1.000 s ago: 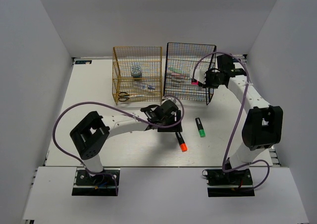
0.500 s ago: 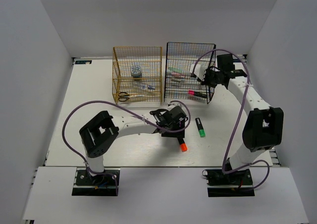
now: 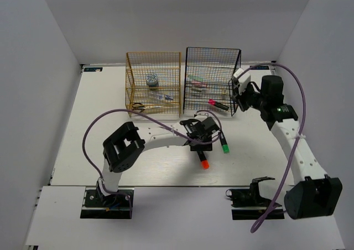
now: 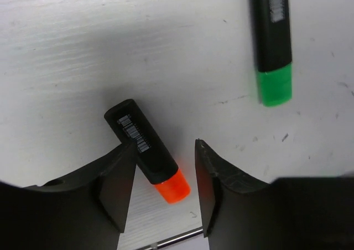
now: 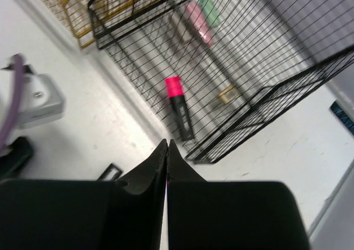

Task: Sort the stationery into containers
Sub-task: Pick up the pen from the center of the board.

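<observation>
You have the black-bodied orange-capped highlighter (image 4: 145,145) lying askew between the spread jaws of the left gripper (image 4: 164,146), by the middle of the near edge of the white table (image 4: 66,51); closing off-centre could flick it away, while the right gripper (image 5: 167,146), pressed together, holds nothing.

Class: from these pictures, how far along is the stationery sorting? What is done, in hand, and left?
Done: scissors and tape roll sit in the gold rack; the pink highlighter lies in the black rack. In hand: the open left gripper straddles the orange highlighter on the table. The right gripper is shut and empty. To do: that one and the green highlighter beside it.
</observation>
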`<state>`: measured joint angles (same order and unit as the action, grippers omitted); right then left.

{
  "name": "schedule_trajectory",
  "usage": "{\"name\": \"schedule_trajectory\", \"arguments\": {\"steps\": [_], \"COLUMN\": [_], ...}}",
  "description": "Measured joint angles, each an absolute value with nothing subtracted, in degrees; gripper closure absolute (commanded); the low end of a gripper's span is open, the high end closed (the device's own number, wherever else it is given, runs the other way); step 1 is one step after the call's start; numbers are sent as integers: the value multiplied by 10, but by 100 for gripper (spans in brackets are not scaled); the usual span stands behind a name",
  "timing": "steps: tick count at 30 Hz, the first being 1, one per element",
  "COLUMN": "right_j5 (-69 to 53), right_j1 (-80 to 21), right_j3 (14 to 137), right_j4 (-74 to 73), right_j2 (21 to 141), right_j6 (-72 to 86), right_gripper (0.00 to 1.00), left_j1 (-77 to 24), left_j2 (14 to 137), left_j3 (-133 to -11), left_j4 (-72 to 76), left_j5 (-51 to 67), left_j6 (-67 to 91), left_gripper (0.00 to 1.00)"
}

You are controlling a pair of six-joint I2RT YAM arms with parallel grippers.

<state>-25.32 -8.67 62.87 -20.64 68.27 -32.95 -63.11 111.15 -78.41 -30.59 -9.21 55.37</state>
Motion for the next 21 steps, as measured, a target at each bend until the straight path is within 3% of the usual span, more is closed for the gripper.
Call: {"name": "schedule_trajectory", "arguments": {"steps": [4,16,20,21], "right_j5": [-252,-246,-246,-246], "right_j1": [-81,-47,-38,-36], "right_j3": [583,529,514,510], "right_j4": [-208,-189,-185,-183], "right_j2": [636,606,596,592], "right_j6": [-283,-222,-201,-196], "right_gripper": [100,100,63,45], "left_j1": [-642,-670,-672,-672], "left_j2": [1152,1155,1163,1168], "left_j3": [-856,-858,-861,-864], "left_j4": [-374,-448,-457,-460], "left_j5": [-126,-171,-172,-172], "left_j6": [586,633,642,644], "left_gripper": [42,35,35,35]}}
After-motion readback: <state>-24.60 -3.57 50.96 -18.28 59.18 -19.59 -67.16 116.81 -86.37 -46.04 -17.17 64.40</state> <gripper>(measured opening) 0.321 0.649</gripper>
